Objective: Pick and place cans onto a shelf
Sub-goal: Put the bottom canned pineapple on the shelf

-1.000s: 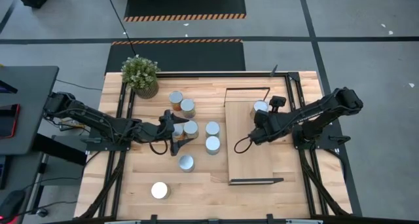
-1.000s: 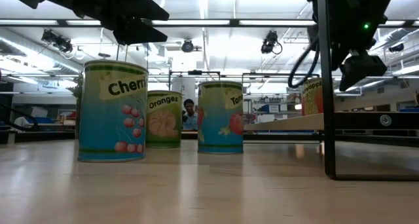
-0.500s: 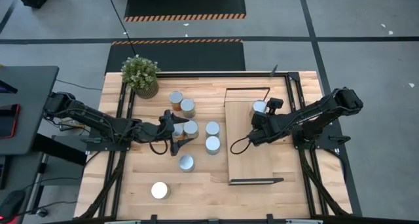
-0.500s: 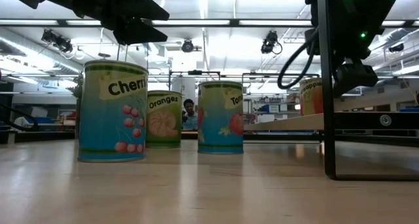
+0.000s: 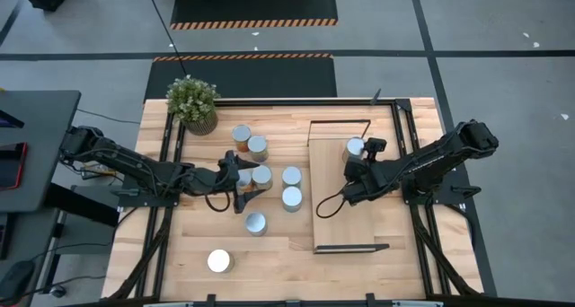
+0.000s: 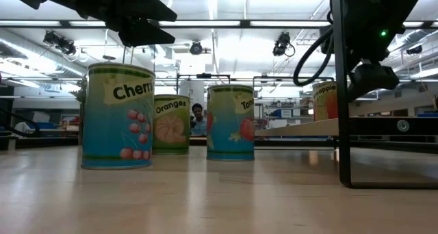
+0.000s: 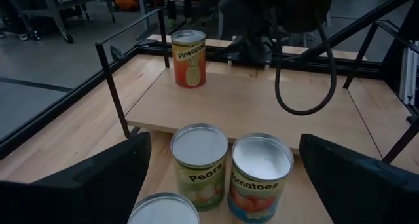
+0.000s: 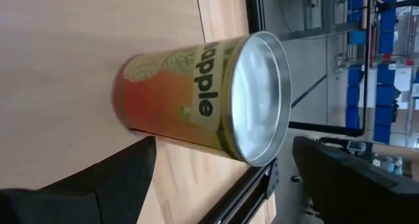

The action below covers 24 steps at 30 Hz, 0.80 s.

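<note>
**One tin on the shelf, right arm closing in on it**

The light plank tabletop [image 5: 180,253] sits inside a black frame on a grey floor with hazard-striped mats; the low view looks into a bright workshop where a person [image 6: 198,118] stands far behind the cans.

The shelf [image 5: 346,219], a long narrow light-wood board with thin black metal frames at its short ends, is the landmark. On it, near its far end, stands one upright pineapple-labelled tin with a silver lid [image 5: 356,148]. All other silver-lidded cans stand on the tabletop left of the shelf: two just beside its left edge [image 5: 291,187], a pair farther back [image 5: 249,140], a pair by the left gripper, one nearer the front [image 5: 256,223], and a brighter white-topped can [image 5: 218,261] well apart near the front. A small potted plant [image 5: 192,102] stands at the far left corner.

The right gripper [image 5: 357,168] hovers over the shelf just in front of the pineapple tin, fingers spread and empty. Compared with a second ago it has edged slightly closer to the tin. The left gripper [image 5: 256,183] waits left of the shelf among the cans, unmoved, fingers spread wide and empty.
</note>
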{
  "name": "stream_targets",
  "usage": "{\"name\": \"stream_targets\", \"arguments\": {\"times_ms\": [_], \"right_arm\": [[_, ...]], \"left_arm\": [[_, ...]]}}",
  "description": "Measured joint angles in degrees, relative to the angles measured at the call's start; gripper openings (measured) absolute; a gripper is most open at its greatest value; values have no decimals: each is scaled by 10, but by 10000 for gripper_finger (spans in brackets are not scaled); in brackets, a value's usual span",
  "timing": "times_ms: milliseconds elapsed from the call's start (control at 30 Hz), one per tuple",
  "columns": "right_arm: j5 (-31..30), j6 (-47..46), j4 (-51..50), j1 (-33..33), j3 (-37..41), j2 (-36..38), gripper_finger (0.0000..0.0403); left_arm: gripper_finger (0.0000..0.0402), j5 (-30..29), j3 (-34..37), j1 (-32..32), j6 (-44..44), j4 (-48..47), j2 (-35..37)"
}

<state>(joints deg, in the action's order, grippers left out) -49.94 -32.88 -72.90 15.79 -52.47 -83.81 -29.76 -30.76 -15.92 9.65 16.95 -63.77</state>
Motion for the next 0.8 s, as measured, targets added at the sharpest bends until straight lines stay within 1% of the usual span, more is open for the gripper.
{"name": "stream_targets", "arguments": {"times_ms": [133,233,367,700,800], "right_arm": [[-5,-1,-7,0,0,0,366],[-29,0,-1,-5,0,0,366],[-43,16,17,-14,0,0,366],[-70,82,96,-45,0,0,366],[-70,95,122,-48,0,0,366]], "left_arm": [[396,0,0,0,2,0,0],[396,0,0,-1,1,0,0],[396,0,0,0,1,0,0],[396,0,0,0,0,0,0],[396,0,0,0,1,0,0]]}}
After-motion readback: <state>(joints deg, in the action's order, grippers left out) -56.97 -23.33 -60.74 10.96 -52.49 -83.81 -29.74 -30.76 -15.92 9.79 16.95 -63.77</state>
